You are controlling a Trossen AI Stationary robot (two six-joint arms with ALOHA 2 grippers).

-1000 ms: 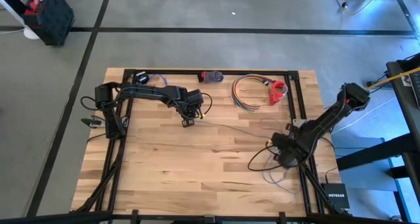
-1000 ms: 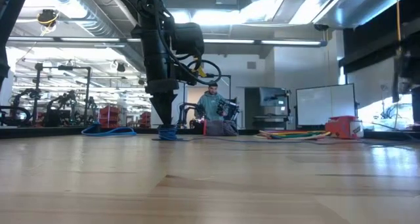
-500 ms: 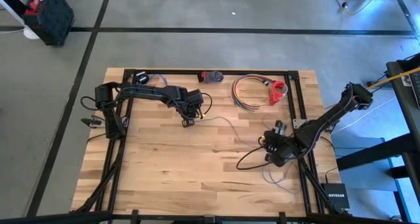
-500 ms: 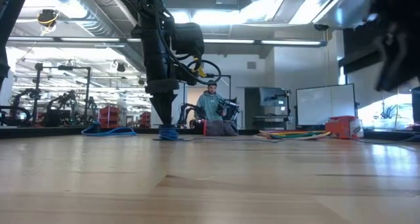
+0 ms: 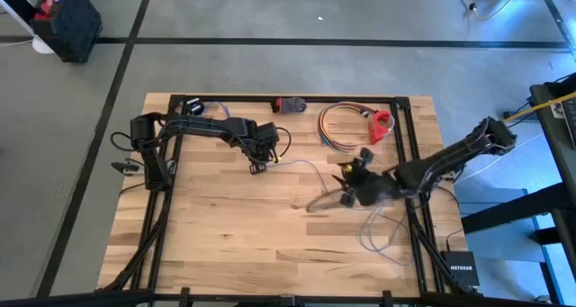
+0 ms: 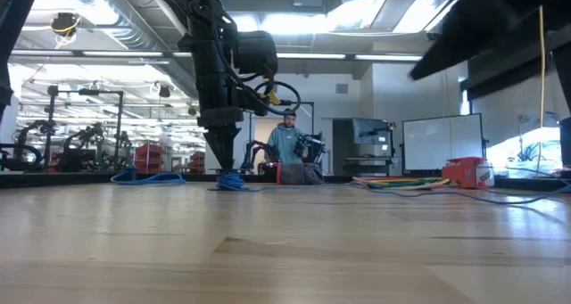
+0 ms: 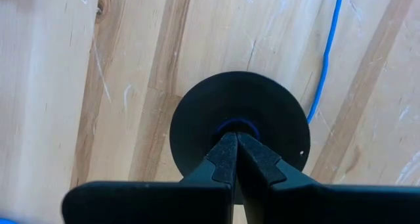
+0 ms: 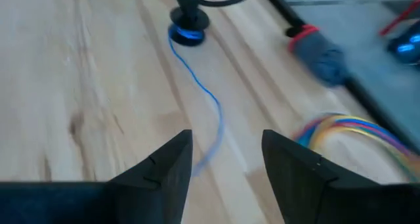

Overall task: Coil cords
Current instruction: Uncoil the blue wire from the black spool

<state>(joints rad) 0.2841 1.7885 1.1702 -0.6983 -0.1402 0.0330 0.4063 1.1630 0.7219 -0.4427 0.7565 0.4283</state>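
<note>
We locate the thin cord [image 5: 310, 170] on the wooden table [image 5: 225, 226], running from the black disc [image 7: 239, 135] near the far edge toward the right side, where it lies in loose loops. The left gripper [image 5: 258, 167] stands on the disc, fingers pressed together at its centre. The right gripper [image 5: 346, 183] hovers above the cord mid-table, fingers spread, holding nothing. A multicoloured coiled cable [image 5: 337, 127] lies near the far edge.
</note>
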